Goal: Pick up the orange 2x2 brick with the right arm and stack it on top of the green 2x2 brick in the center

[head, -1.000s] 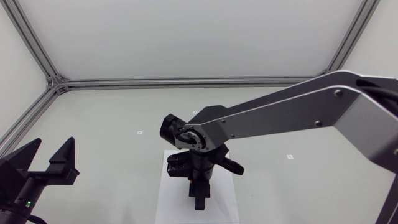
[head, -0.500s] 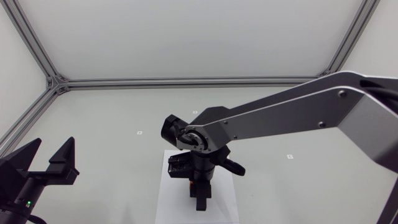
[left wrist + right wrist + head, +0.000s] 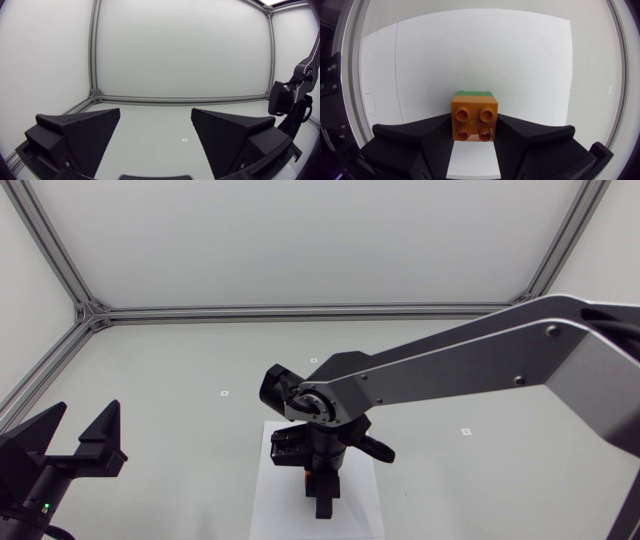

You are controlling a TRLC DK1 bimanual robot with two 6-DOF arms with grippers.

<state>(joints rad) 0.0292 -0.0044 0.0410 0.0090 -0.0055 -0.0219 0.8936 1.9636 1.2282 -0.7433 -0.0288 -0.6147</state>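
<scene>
Lit brightly and evenly by soft, diffuse light from above. Kept shadows on the table faint and soft-edged. Bowed the frame rails in the left wrist view and curved the edges of the white sheet in the right.

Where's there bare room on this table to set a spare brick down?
Bare table lies between the left fingers and the white sheet, and between the right arm and the far rail. The sheet is crowded: the right fingers hold the orange brick above the green brick.
</scene>
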